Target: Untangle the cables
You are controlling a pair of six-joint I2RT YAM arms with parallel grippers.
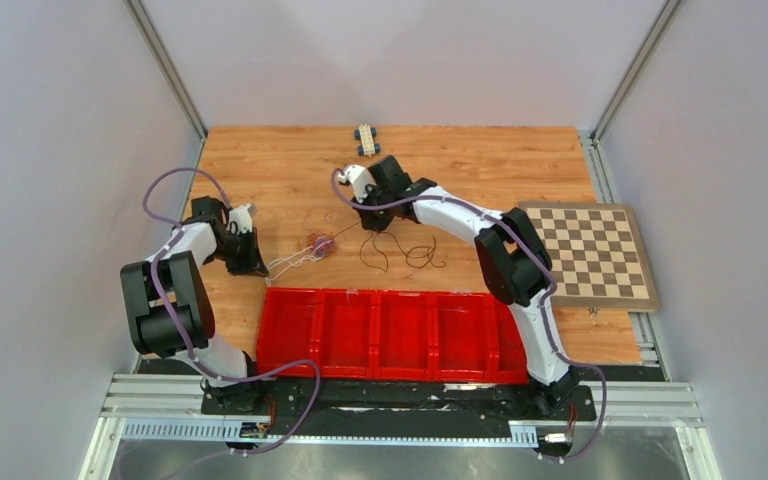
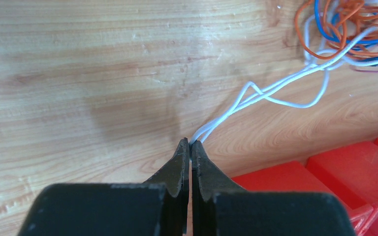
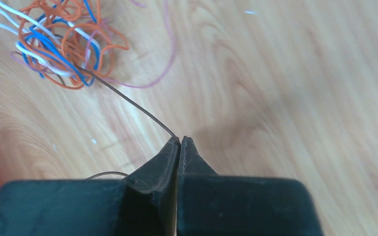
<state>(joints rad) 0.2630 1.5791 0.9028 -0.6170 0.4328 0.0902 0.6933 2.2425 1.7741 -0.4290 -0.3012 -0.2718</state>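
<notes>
The cables form a small knot (image 1: 320,245) of orange, blue, white and purple wire on the wooden table between the arms; it shows top right in the left wrist view (image 2: 344,29) and top left in the right wrist view (image 3: 64,44). My left gripper (image 2: 190,143) is shut on the white cable (image 2: 275,86), which runs taut to the knot. My right gripper (image 3: 179,140) is shut on the black cable (image 3: 128,101), which runs straight to the knot. Loose black cable loops (image 1: 405,252) lie right of the knot.
A red compartment tray (image 1: 390,335) stands along the near side, close to my left gripper (image 1: 252,262). A chessboard (image 1: 590,255) lies at the right. A small toy car (image 1: 365,138) sits at the far edge behind my right gripper (image 1: 370,222).
</notes>
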